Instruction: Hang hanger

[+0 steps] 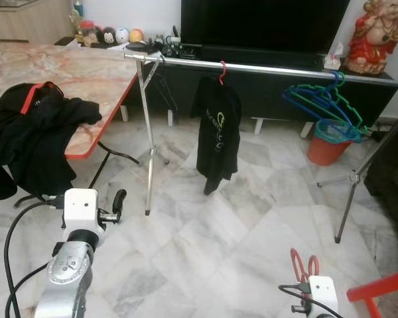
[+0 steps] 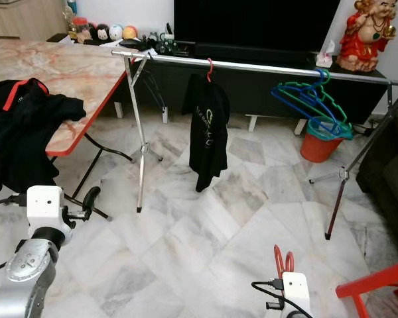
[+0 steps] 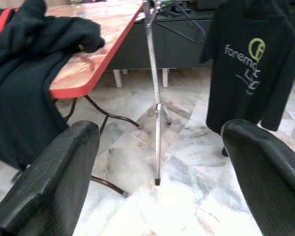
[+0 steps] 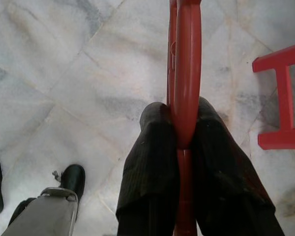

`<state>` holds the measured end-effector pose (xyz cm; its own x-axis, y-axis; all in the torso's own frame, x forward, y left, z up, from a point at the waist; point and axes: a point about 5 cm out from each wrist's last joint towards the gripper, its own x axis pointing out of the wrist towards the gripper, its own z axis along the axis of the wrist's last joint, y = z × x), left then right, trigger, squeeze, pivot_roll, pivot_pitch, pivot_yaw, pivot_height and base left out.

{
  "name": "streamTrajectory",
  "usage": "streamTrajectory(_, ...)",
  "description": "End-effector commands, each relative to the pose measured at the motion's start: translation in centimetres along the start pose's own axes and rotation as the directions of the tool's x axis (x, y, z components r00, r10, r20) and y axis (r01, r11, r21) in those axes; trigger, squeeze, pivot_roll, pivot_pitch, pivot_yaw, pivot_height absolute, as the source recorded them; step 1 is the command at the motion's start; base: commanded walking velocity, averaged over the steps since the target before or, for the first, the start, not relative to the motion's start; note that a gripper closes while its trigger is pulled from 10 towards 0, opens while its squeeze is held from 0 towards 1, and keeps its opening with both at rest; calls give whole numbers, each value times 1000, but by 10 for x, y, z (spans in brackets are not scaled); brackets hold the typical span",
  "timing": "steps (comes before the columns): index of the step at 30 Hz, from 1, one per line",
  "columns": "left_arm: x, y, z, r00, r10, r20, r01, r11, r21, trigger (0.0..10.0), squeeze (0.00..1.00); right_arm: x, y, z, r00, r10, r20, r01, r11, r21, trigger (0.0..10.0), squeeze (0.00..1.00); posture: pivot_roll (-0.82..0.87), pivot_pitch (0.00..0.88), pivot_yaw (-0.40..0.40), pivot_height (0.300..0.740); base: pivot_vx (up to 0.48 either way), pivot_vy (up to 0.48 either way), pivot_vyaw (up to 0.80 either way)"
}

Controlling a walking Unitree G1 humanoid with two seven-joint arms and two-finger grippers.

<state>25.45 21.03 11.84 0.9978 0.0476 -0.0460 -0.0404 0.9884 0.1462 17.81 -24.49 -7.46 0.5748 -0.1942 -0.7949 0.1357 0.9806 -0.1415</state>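
**Red hanger clamped in the right gripper, low over the marble floor**

The glossy red plastic hanger (image 4: 186, 73) is slim and smooth, its body reaching out beyond the fingertips. The right gripper (image 4: 184, 129) is clenched on its stem, one black finger pressed to each side. The left gripper (image 3: 160, 172) is held forward with its jaws released and wide apart, facing the long silver metal clothes rail (image 1: 278, 68) and the black printed T-shirt (image 1: 218, 134) hanging there.

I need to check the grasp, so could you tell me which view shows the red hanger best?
The right wrist view: the right gripper is shut on the red hanger, seen close up. Both eye views show its looped arms above the wrist.
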Motion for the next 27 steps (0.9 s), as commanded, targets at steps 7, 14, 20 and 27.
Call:
streamTrajectory(7,6,-20,-7,956,-279,-89,287,953,99,10000,0,1,3,10,996,84,36,-78,986,-149,10000,0,88,0,-86,740,0,0,0)
streamTrajectory(14,9,-36,3,849,-511,-135,528,825,201,10000,0,2,6,15,990,138,-3,-127,908,-399,10000,0,71,0,-84,740,0,0,0)
streamTrajectory(20,3,-55,6,682,-699,-214,731,646,219,10000,0,2,11,19,975,215,-59,-208,780,-590,10000,0,64,0,-86,740,0,0,0)
streamTrajectory(27,-5,-65,11,557,-790,-256,830,517,210,10000,0,-8,-17,120,908,417,40,-278,669,-689,10000,0,56,0,-86,740,0,0,0)
